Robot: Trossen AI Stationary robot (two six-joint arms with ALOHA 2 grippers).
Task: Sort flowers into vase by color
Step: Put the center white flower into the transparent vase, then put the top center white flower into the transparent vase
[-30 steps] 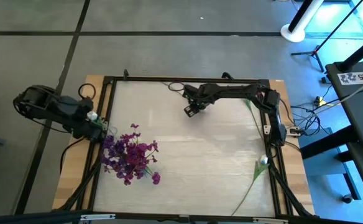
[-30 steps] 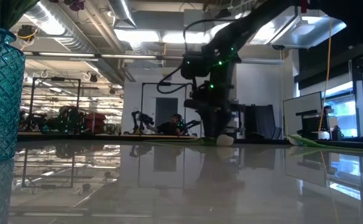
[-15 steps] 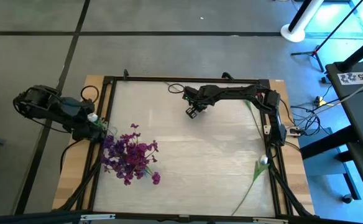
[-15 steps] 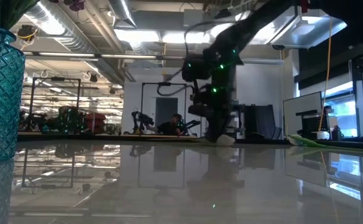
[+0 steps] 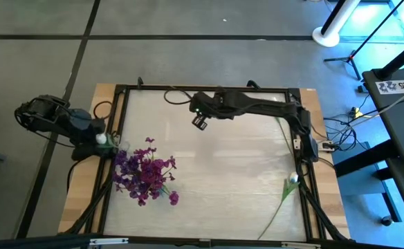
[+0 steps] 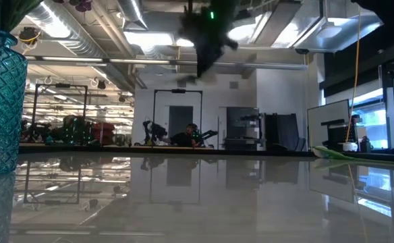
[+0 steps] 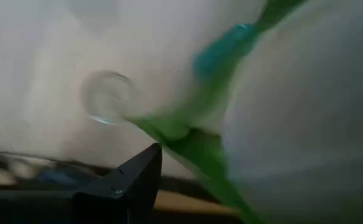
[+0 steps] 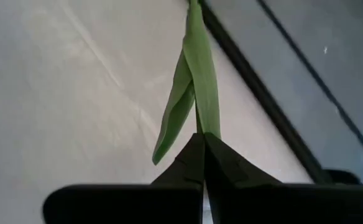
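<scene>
Above the table's far side, the right gripper point(image 5: 199, 122) had lifted a white flower.
Its fingers were clamped on the green stem point(image 8: 199, 81); half a second before it sat lower and farther right. Off to its left, the left gripper point(image 5: 102, 142) was part open beside another white bud point(image 5: 101, 138) near the purple flowers point(image 5: 145, 174).

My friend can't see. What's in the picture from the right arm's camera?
The right pincer is shut on a thin green flower stem. Two long green leaves stick out past its dark fingertips, above the pale table and its black edge frame.
</scene>
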